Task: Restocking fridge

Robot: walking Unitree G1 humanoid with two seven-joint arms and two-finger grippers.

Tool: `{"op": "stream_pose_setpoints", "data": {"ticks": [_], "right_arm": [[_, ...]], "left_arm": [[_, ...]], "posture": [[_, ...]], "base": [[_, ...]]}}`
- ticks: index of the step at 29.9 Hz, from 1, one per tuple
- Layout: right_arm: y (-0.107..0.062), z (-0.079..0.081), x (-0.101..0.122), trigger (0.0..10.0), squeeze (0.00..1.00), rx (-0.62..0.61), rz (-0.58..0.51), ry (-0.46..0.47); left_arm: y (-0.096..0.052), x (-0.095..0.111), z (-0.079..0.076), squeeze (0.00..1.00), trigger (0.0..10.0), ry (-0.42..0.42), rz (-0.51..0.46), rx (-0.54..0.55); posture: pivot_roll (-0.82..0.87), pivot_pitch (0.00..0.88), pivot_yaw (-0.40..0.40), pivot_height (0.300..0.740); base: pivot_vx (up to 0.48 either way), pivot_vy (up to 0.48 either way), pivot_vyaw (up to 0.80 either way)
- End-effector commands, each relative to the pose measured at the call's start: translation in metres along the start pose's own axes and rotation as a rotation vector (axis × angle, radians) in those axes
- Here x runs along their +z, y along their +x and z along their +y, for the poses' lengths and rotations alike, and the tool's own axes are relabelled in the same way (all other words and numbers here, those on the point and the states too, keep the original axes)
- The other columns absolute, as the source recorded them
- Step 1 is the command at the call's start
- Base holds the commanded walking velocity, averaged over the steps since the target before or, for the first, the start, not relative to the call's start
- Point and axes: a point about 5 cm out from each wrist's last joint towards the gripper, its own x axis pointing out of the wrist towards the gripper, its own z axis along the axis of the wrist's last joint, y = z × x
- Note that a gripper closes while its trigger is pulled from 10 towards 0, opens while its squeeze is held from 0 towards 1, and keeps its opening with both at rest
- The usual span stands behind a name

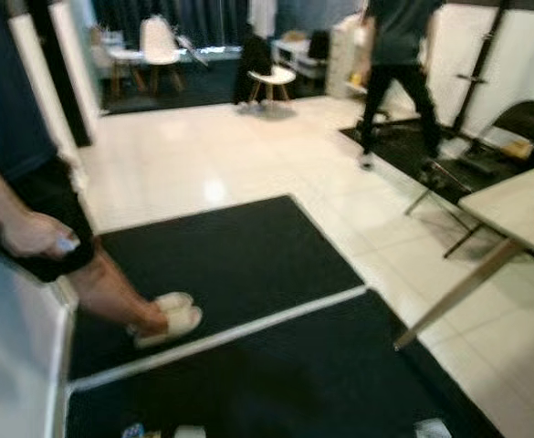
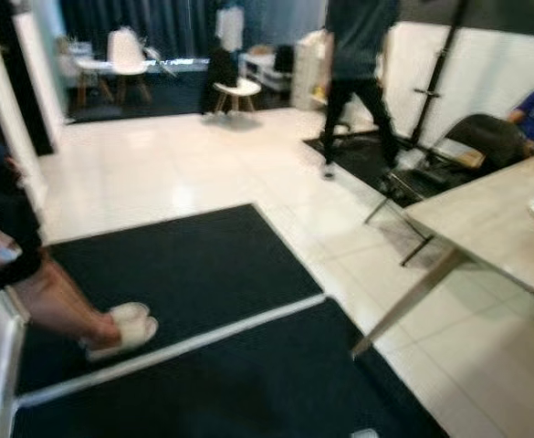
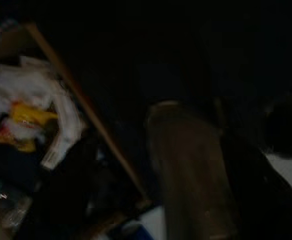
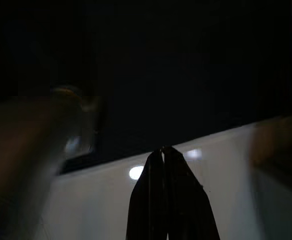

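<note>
In the right wrist view my right gripper (image 4: 163, 156) hangs over a pale floor, its two black fingers pressed together with nothing between them. The left wrist view is very dark. In it I make out a white plastic bag (image 3: 33, 100) with a yellow packet (image 3: 26, 117) inside, next to a slanted wooden edge (image 3: 86, 112). A tall white panel (image 1: 6, 365) stands at my near left, and I cannot tell whether it belongs to a fridge.
A person in dark shorts and pale sandals (image 1: 166, 319) stands close on my left on a black mat (image 1: 239, 255). Another person (image 1: 394, 73) walks at the back right. A light wooden table (image 2: 495, 224) with a slanted leg is on the right, a folding chair (image 2: 467, 146) behind it.
</note>
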Motion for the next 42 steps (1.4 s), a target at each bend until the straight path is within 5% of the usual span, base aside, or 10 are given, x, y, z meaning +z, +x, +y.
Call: {"op": "stream_pose_setpoints", "data": {"ticks": [1, 33, 42], "right_arm": [[-0.0013, -0.008, -0.0005, 10.0, 0.0, -0.023, 0.006, -0.014], [-0.0007, -0.005, -0.0008, 10.0, 0.0, -0.027, 0.01, -0.044], [-0.001, -0.008, 0.0015, 10.0, 0.0, -0.031, 0.012, -0.04]], "left_arm": [[-0.0003, -0.0085, -0.0061, 0.0, 10.0, 0.002, 0.033, -0.016], [-0.0007, -0.0092, -0.0051, 0.0, 10.0, 0.007, 0.035, -0.017], [-0.0008, -0.0094, -0.0044, 0.0, 10.0, 0.008, 0.036, -0.016]], "posture": [[-0.1, 0.0, -0.007, 0.74], [-0.08, 0.0, -0.001, 0.74], [-0.08, 0.0, -0.003, 0.74]], "base": [[0.304, 0.0, -0.79], [0.294, 0.0, -0.09], [0.289, 0.0, -0.77]]}}
